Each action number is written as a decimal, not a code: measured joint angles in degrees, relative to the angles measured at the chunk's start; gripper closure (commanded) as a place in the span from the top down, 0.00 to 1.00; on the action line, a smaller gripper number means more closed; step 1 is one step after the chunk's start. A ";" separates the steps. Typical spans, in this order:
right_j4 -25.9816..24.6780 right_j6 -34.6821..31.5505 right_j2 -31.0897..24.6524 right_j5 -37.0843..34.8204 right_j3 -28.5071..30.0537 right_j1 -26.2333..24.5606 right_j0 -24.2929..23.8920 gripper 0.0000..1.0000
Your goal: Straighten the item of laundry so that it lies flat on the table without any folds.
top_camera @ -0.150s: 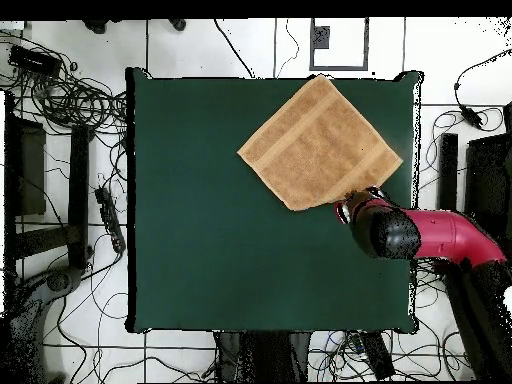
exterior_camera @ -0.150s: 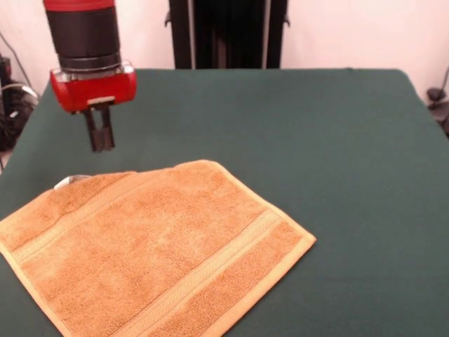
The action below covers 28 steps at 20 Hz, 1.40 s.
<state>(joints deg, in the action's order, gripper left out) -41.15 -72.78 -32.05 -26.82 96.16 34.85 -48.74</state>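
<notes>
while the shut hand [exterior_camera @ -0.150s: 101, 140] hovers, towel [exterior_camera @ -0.150s: 151, 246] lies flat near table [exterior_camera @ -0.150s: 295, 126] edge.

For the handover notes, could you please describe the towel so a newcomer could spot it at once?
Find the dark green table. The towel lies spread flat near one corner, turned diagonally, just below the gripper. It is the only orange-tan terry cloth there, with paler woven bands.

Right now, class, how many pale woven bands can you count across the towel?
2. On the towel, one band runs near the hem toward the camera; the other runs near the far end, below the tool.
</notes>
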 measured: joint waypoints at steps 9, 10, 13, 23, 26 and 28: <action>-5.78 -0.69 11.61 9.77 -2.56 0.73 17.56 0.00; -6.12 -1.02 13.16 10.58 -3.19 0.43 19.55 0.00; -6.75 -4.17 21.04 14.04 -7.00 -1.92 30.07 0.00; -2.92 -18.13 37.58 18.35 -18.41 -13.00 49.98 0.00; -2.17 -20.34 40.18 18.36 -20.16 -15.41 51.71 0.00; -1.89 -21.83 42.91 18.38 -21.58 -17.54 53.01 0.00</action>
<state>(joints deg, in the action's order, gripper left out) -43.05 -94.60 10.86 -8.44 74.58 17.31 4.27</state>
